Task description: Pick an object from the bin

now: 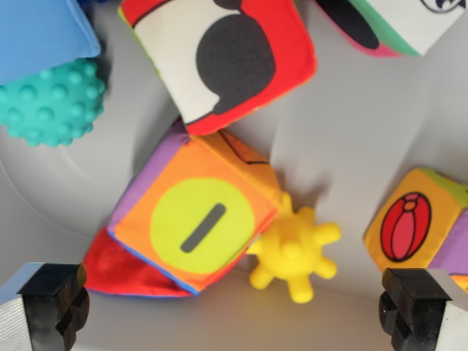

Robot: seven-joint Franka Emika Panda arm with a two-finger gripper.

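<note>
Bin (351, 131): grey floor, holding soft toys.
Orange cloth cube (194, 223), green disc with a grey bar on top: centre, tilted, touching the yellow spiky ball (294, 254) on its right.
Red-and-white cube (219, 58): far centre.
Teal nubbed ball (51, 102): far left, under a blue cushion (40, 33).
Orange cube with a red ball picture (413, 227): right edge.
Gripper (234, 311): jaws released, spread wide at the near corners, holding nothing.

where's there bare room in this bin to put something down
Bare floor lies between the red-edged cube, yellow spiky ball and ball-picture cube. Crowded at the wrist view's left: orange cube, teal ball.
</note>
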